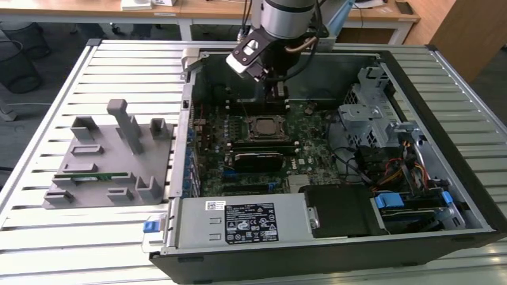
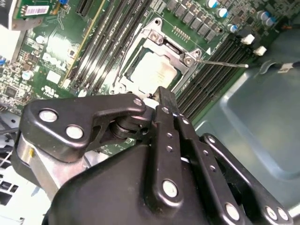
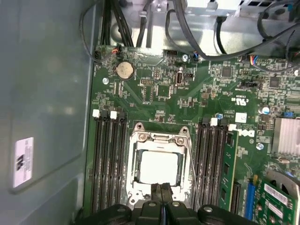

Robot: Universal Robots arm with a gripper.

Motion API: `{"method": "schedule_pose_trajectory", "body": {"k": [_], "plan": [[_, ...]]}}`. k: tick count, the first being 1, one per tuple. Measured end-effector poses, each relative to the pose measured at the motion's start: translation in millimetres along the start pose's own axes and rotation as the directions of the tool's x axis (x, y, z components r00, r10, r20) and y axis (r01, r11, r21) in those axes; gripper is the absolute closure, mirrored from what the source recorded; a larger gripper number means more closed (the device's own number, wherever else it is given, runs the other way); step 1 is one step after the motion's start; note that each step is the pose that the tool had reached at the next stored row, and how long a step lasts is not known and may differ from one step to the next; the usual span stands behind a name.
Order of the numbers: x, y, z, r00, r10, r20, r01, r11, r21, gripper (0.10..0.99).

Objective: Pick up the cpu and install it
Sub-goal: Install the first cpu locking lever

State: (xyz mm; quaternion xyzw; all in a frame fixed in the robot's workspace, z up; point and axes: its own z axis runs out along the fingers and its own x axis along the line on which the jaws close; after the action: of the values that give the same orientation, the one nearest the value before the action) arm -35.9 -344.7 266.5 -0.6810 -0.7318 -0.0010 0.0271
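The cpu (image 3: 159, 168) lies in the motherboard socket (image 3: 140, 136); the tool (image 3: 161, 187), closed and empty, hangs at its 12 o'clock in the exterior view.

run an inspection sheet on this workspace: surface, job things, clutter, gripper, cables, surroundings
surface: slatted silver metal table carrying an open black computer case.
job's things: small square silvery-topped cpu lies in the metal-framed motherboard socket.
clutter: grey plastic fixture tray holding a long green memory stick.
grippers: black two-finger gripper shut, empty, tips by the socket's edge in the first wrist view.
cables: black cable bundle and coloured wires inside the case.
surroundings: wooden desks, black mesh bin.
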Motion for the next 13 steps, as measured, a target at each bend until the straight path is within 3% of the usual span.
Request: {"method": "schedule_pose_trajectory", "body": {"k": [5,9,13], "plan": [[0.5,-0.4,-11.0,1.0000,-0.001,0.0004,0.001,1.0000,-0.005,0.980],[0.5,-0.5,-11.2,0.9999,-0.017,0.0010,0.017,0.9998,-0.008,0.980],[0.6,-2.4,-11.2,0.9991,-0.043,0.0071,0.043,0.9991,-0.007,0.980]]}}
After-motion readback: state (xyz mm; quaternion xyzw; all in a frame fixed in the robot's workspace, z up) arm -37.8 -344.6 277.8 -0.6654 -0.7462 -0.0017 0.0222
